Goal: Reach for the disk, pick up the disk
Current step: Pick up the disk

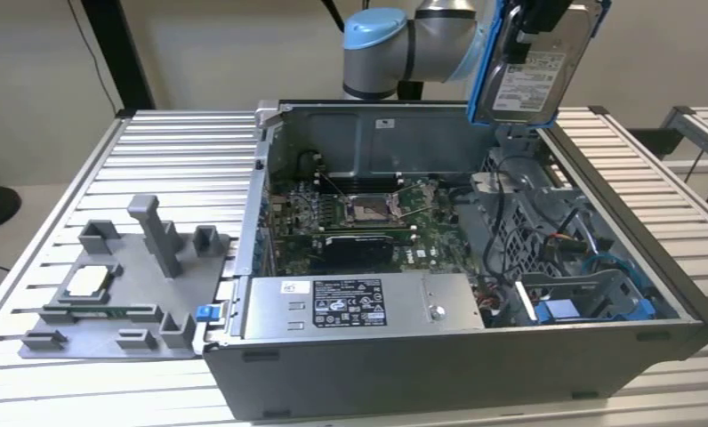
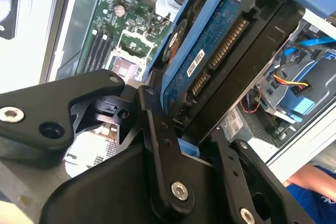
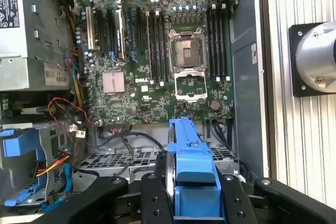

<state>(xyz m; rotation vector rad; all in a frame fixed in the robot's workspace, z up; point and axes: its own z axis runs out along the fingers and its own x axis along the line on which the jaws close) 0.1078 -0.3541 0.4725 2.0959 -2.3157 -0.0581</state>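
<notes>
Disk (image 1: 532, 67), one in number, hung in the air above the far corner of the open computer case (image 1: 449, 374) at the exterior view's right, tilted slightly off upright, its white label facing the camera and its blue frame running along the visible edges. One gripper (image 3: 191, 203) was clamped on the disk: in the first wrist view two black fingers (image 3: 155, 200) flanked the blue frame from either side, and in the second wrist view the same black linkages pressed against the drive's circuit-board face and its black side. One arm (image 1: 407, 44), grey with a light blue joint cap, entered from the top of the exterior view. Below the raised disk lay one motherboard (image 3: 157, 66) with one empty processor socket (image 3: 188, 56) at its centre. One grey power supply box (image 1: 360, 305) with stickers sat along the near wall of the case. One grey fixture plate (image 1: 116, 294) rested on the slatted table (image 1: 176, 142) at the exterior view's left, carrying one small white-topped chip (image 1: 90, 280). One blue drive bay (image 1: 567, 307) stood inside the case, near the front corner at the exterior view's right.
</notes>
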